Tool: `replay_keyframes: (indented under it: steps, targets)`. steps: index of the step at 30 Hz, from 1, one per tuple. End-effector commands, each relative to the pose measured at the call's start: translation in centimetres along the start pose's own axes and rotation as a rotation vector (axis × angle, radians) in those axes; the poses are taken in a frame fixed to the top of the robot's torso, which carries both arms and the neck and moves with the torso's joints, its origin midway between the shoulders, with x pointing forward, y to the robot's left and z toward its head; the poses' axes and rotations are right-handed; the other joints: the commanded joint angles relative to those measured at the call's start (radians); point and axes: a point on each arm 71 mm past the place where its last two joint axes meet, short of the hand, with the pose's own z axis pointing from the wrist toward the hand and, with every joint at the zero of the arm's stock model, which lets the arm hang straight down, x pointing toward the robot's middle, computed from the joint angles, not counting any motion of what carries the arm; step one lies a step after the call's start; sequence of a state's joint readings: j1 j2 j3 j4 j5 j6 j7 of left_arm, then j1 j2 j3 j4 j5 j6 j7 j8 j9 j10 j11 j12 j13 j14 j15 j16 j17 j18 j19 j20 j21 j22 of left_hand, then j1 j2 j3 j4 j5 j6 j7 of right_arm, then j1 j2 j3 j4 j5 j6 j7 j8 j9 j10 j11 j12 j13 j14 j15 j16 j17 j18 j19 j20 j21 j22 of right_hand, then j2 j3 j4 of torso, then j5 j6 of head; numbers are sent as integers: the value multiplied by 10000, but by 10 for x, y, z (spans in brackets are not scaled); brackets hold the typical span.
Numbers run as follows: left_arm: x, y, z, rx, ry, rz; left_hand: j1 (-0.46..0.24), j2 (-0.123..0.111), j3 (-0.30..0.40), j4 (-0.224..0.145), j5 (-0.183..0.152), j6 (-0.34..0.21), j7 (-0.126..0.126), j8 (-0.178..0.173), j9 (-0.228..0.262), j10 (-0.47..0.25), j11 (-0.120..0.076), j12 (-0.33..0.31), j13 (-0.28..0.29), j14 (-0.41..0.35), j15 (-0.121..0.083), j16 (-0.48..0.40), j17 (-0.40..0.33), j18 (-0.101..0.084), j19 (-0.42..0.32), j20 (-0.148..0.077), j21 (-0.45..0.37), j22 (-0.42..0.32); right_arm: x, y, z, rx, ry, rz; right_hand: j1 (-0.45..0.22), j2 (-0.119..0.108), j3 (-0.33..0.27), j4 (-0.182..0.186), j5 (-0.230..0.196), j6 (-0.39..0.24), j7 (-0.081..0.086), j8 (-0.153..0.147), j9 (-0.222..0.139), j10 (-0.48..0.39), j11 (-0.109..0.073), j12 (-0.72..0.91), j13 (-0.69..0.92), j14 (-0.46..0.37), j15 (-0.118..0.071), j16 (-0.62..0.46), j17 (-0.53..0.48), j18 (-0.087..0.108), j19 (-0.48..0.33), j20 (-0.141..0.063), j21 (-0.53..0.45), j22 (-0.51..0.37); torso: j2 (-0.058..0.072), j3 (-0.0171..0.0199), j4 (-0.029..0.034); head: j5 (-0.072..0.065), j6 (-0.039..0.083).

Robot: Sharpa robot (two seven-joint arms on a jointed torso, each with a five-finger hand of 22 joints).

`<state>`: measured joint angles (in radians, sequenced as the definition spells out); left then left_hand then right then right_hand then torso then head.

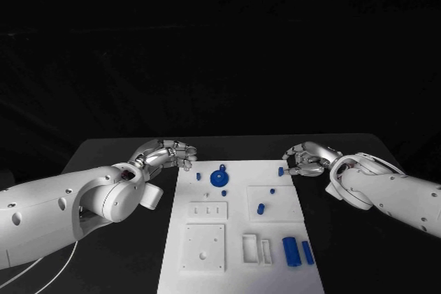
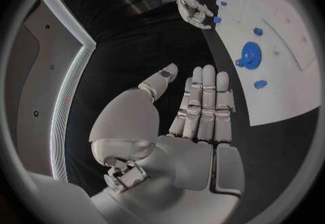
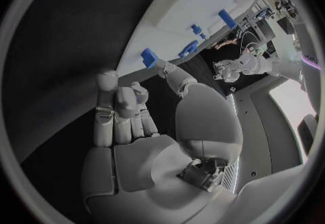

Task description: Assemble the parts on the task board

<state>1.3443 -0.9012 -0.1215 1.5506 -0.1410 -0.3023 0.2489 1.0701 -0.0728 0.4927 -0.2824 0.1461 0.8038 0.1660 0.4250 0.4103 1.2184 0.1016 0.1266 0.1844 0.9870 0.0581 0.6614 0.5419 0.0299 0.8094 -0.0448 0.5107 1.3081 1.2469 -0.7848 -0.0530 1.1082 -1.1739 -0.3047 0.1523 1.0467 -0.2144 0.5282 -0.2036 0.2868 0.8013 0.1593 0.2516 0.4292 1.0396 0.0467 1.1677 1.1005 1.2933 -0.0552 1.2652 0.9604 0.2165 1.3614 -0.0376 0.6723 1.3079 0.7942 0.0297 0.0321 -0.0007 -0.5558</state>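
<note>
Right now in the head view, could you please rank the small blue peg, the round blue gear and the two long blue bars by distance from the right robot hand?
1. Small blue peg, beside right robot hand.
2. Round blue gear, board's far middle.
3. Two long blue bars, near edge.

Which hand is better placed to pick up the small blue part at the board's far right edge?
Right. The right hand sits just beside the blue part at the board's far right edge, holding nothing. The left hand is off the board's opposite side.
</note>
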Motion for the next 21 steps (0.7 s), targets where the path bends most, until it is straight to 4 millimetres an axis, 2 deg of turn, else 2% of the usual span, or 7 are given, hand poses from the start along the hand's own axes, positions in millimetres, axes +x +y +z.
replay_keyframes:
  steps: [1,6,13,16,18,19,21]
  targets:
    - [2,-2,0,190,216,-23,35,-5,50,3,11,20,24,-69,17,40,0,-48,20,-83,-16,45,-16,201,-53,14,49,190,6,1,0,-154,318,234,-107,62,-161,-55,-384,23,105,3,-9,-162,84,44,-16,-72,-13,-44,18,453,-69,1,-50,168,6,-2,-9,-22,-11]
    - [1,-2,-1,186,230,-22,31,1,51,8,10,19,25,-72,20,39,0,-51,23,-84,-16,45,-17,201,-53,15,50,189,16,-1,-2,-113,549,282,-224,57,-315,-78,-474,1,110,-8,-15,-185,89,42,-23,-84,-8,-55,26,453,-83,5,-67,166,4,-33,27,-118,-53]
    - [-1,-2,-1,169,186,3,33,2,52,7,9,18,25,-76,24,38,0,-56,26,-86,-15,45,-18,201,-56,15,50,188,26,-3,-2,-34,674,304,-252,165,-465,-183,-552,-12,112,-13,-17,-212,91,48,-28,-100,-6,-64,40,453,-99,-6,-86,166,-7,-27,32,-123,-131]
    - [-1,-2,-1,167,189,8,34,2,53,6,8,18,25,-77,25,37,0,-57,27,-87,-15,45,-19,202,-57,15,50,188,28,-2,-1,-52,718,226,-168,363,-453,-244,-1270,50,98,21,-8,-214,77,60,-37,-93,-19,-70,51,453,-91,-15,-102,161,-7,-22,30,-118,-161]
    - [-1,-2,-1,167,192,9,34,2,53,6,8,18,25,-78,25,37,0,-57,28,-87,-15,45,-19,201,-57,15,50,188,29,-1,-1,-60,738,221,-149,385,-428,-243,-1384,66,92,27,-7,-212,72,61,-41,-92,-23,-73,52,453,-91,-14,-108,158,-10,-26,33,-118,-167]
    - [-1,-2,-1,166,191,10,34,2,53,7,8,18,25,-78,26,38,0,-58,28,-87,-15,45,-19,201,-57,15,50,188,30,-1,-1,-60,733,220,-83,458,-320,-209,-1803,159,67,73,6,-197,51,68,-48,-79,-44,-74,56,453,-75,-17,-115,154,-13,-33,35,-120,-167]
    - [-1,-2,-1,164,189,13,34,2,53,7,8,18,25,-79,26,37,0,-59,29,-88,-15,45,-19,201,-57,15,50,188,30,-1,-1,-49,728,208,-18,493,-153,-133,-2131,254,36,112,10,-176,19,74,-58,-64,-73,-83,58,453,-53,-16,-122,153,-14,-34,37,-127,-174]
